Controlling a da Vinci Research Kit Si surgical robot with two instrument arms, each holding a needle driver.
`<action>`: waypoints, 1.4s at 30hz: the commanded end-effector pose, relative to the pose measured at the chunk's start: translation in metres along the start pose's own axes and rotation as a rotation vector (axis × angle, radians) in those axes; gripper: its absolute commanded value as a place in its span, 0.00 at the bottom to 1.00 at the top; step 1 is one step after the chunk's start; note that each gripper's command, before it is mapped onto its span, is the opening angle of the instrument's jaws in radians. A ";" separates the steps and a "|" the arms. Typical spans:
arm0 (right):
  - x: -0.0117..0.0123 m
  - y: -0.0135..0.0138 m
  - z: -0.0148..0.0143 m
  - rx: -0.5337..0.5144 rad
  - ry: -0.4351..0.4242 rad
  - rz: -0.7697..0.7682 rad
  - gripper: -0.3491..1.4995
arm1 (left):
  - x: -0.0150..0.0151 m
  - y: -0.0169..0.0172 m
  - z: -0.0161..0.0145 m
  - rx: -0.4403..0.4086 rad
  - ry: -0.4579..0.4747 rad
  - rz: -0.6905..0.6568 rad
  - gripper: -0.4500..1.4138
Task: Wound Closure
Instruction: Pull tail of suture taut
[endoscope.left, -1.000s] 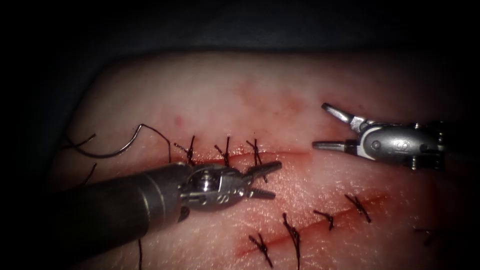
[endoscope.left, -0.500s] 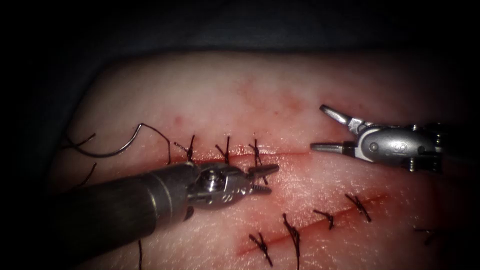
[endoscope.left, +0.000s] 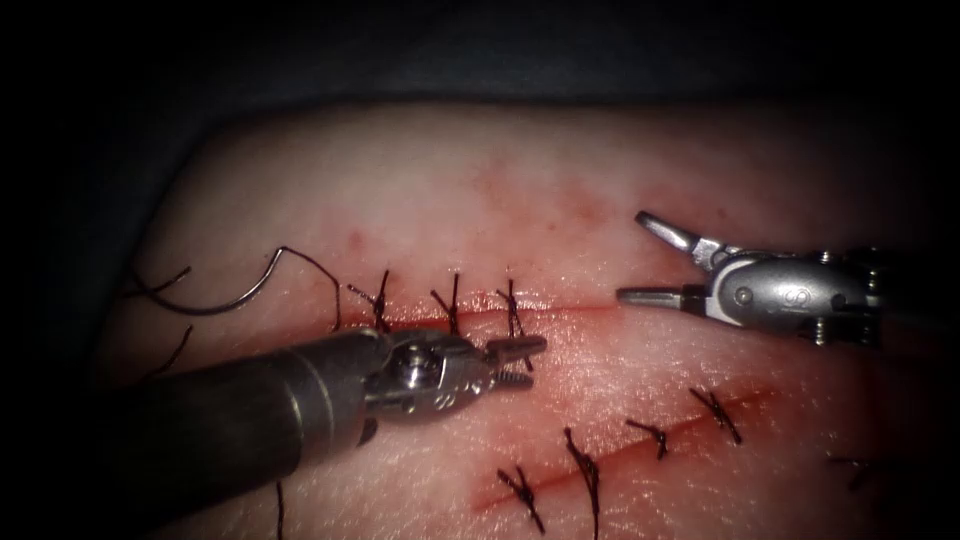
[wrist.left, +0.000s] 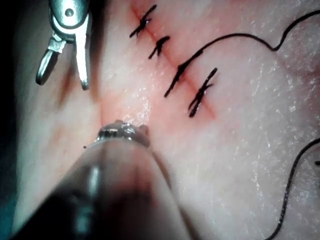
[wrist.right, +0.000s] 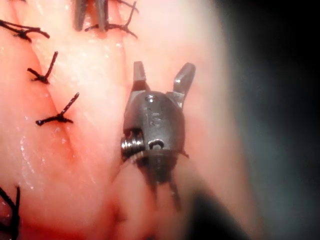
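Endoscope view: needle (endoscope.left: 232, 294) lies free, far left; both tools' fingers (endoscope.left: 518, 363) (endoscope.left: 652, 262) parted, empty.

Pink tissue (endoscope.left: 420, 180), prob. black thread (endoscope.left: 455, 300)

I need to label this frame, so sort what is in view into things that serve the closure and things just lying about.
Serving the closure:
- pale pink tissue with the upper red cut
- curved steel needle, lying free left of the cut, held by neither tool
- dark thread
- left tool, jaws slightly open, empty
- right tool, jaws open, empty

Lying about:
- stitched lower cut
- cut thread ends
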 end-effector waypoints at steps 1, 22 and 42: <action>0.0001 0.0000 0.0012 0.000 0.005 0.000 0.96 | 0.0001 -0.0007 0.0008 0.002 0.000 0.002 0.20; 0.0002 -0.0019 0.0022 0.026 -0.011 0.036 0.92 | 0.0004 -0.0029 -0.0016 0.021 0.033 0.011 0.00; -0.0011 -0.0079 0.0094 0.169 0.158 0.050 0.89 | -0.0004 -0.0029 -0.0036 0.024 0.061 0.063 0.00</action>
